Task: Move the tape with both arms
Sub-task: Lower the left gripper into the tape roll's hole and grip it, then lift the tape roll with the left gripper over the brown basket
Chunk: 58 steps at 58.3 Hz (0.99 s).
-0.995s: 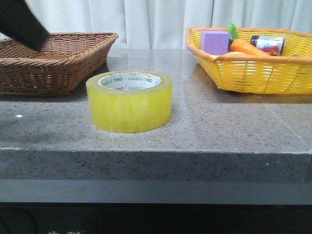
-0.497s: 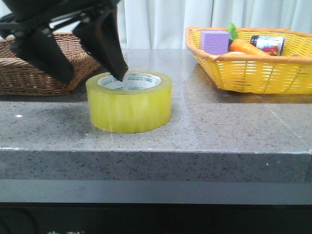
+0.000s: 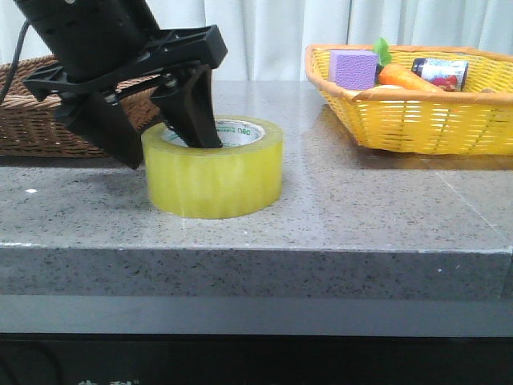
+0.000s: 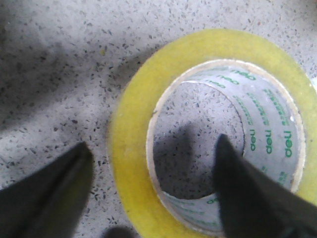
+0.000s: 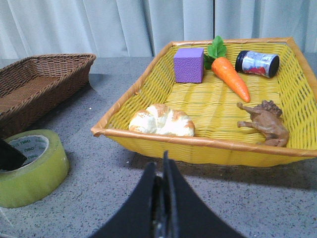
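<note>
The yellow tape roll (image 3: 213, 168) lies flat on the grey stone table, white core with green lettering up. My left gripper (image 3: 172, 148) is open and straddles the roll's left wall: one finger is inside the core, the other outside on the roll's left. In the left wrist view the gripper (image 4: 151, 148) shows the same straddle over the tape (image 4: 133, 148), jaws apart from the wall. My right gripper (image 5: 162, 168) is shut and empty, above the table in front of the yellow basket. The tape also shows at the edge of the right wrist view (image 5: 34, 168).
A brown wicker basket (image 3: 48, 120) stands at the back left behind the left arm. A yellow basket (image 3: 417, 120) at the back right holds a purple block (image 3: 353, 69), a carrot (image 3: 405, 78), a jar, a croissant (image 5: 161, 120) and a lion figure (image 5: 265, 121).
My left gripper has come down from the upper left onto the tape, one finger now inside the core and one outside. The tape has not moved.
</note>
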Available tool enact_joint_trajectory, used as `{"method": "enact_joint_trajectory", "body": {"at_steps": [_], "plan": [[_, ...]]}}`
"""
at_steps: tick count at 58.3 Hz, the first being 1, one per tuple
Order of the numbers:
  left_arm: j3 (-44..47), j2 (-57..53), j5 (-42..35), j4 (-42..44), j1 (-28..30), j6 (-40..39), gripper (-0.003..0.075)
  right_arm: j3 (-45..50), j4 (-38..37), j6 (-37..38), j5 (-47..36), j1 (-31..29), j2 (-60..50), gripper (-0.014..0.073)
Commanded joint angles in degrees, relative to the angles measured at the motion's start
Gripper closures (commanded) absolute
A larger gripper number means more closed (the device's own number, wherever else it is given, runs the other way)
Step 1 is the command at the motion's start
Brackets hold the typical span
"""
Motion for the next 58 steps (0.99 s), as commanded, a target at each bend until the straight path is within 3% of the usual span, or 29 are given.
{"method": "enact_joint_trajectory", "body": {"at_steps": [1,11,16,29,44,58], "plan": [[-1.87,-2.00,-2.51,-0.93,-0.40,-0.60,0.0377,-1.41,-0.27,-0.02,-5.10,-0.33,0.41,0.0662],[-1.87,-2.00,-2.51,-0.93,-0.40,-0.60,0.0623,-1.41,-0.27,-0.02,-5.10,-0.33,0.41,0.0662],[-1.87,-2.00,-2.41,-0.93,-0.40,-0.60,0.0680,-1.41,-0.27,-0.02,-5.10,-0.33,0.41,0.0662],[-2.13,-2.90,-2.30,-1.02,-1.47,-0.60,0.0692,-1.41,-0.27,-0.02,-5.10,-0.33,0.41,0.0662],[-8.50,-4.81,-0.13,-0.40,-3.27,-0.60,0.0692,-1.41,-0.27,-0.02,-5.10,-0.33,0.41,0.0662],[-17.71,-4.92,2.16,5.37,0.69,-0.60,0.0692,-1.41,-0.27,-0.02,-5.10,-0.33,0.41,0.0662]]}}
